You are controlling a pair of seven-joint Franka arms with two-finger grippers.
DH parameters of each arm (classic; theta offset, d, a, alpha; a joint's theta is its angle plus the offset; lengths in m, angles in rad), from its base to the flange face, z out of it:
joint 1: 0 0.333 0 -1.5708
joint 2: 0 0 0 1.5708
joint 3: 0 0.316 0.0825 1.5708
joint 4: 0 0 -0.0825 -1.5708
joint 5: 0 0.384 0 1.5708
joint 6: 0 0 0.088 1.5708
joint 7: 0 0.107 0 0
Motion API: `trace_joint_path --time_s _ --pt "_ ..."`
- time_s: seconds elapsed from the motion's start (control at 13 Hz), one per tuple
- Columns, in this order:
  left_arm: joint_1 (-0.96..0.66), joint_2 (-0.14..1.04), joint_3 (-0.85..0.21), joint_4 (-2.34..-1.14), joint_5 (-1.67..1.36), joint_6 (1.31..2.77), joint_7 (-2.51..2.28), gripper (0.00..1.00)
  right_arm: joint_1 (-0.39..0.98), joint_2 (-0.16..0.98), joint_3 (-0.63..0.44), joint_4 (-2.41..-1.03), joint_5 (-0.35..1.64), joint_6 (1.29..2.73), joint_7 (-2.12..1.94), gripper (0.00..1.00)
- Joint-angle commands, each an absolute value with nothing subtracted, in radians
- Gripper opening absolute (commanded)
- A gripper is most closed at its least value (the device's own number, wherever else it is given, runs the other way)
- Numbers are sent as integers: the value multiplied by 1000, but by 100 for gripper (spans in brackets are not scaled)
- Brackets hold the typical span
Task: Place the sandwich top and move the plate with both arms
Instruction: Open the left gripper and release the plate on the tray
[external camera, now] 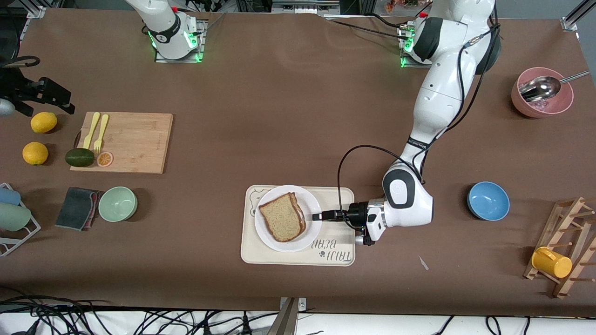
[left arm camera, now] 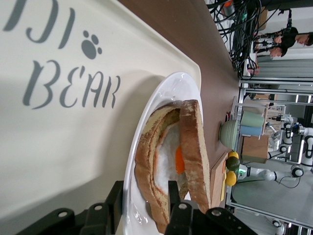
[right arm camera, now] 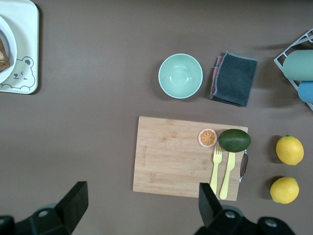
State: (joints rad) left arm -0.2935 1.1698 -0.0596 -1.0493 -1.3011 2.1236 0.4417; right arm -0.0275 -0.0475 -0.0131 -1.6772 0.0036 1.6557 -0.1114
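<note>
Sandwich top (external camera: 282, 217) already on egg slice (left arm camera: 168, 159), on white plate (external camera: 270, 235); plate sits in cream tray (external camera: 298, 255) near front edge of desk (external camera: 298, 93).

Left pincer (external camera: 317, 217) low and level at plate rim toward left arm's end, fingers (left arm camera: 174, 192) straddling rim, probably for grip to move plate; not clamped; still opening or not, cannot tell.

Right pincer (right arm camera: 142, 198) waits, fingers apart, over bamboo board (right arm camera: 171, 156).

Tray print: "BEAR", paw mark; letters before it only partly readable.

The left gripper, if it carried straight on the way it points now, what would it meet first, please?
The left gripper lies level at the plate rim, one finger above it. Going straight on, it would probably meet the sandwich top and the egg slice beneath almost at once.
</note>
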Motion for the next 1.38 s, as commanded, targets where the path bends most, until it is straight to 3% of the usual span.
trace_joint_path --time_s 0.0,0.15,0.23,0.62,0.92,1.31 --pt "-278 1134 -55 -1046 -1229 2086 445 49 -34 -64 -6 -1686 18 1654 -103 100" --pt "-284 1131 -46 -1046 -1206 2088 446 86 -34 -64 -6 -1686 18 1652 -103 100" --pt "-285 1115 -46 -1046 -1153 2088 442 99 -34 -64 -6 -1686 18 1652 -103 100" --pt "-230 976 -46 -1133 -921 2071 413 100 -34 -64 -6 -1686 18 1652 -103 100" --pt "-172 849 -31 -1209 -872 1900 394 100 -34 -64 -5 -1686 17 1657 -103 100" --pt "-103 740 -29 -1206 -617 1712 224 100 -34 -57 -6 -1684 14 1683 -103 100"
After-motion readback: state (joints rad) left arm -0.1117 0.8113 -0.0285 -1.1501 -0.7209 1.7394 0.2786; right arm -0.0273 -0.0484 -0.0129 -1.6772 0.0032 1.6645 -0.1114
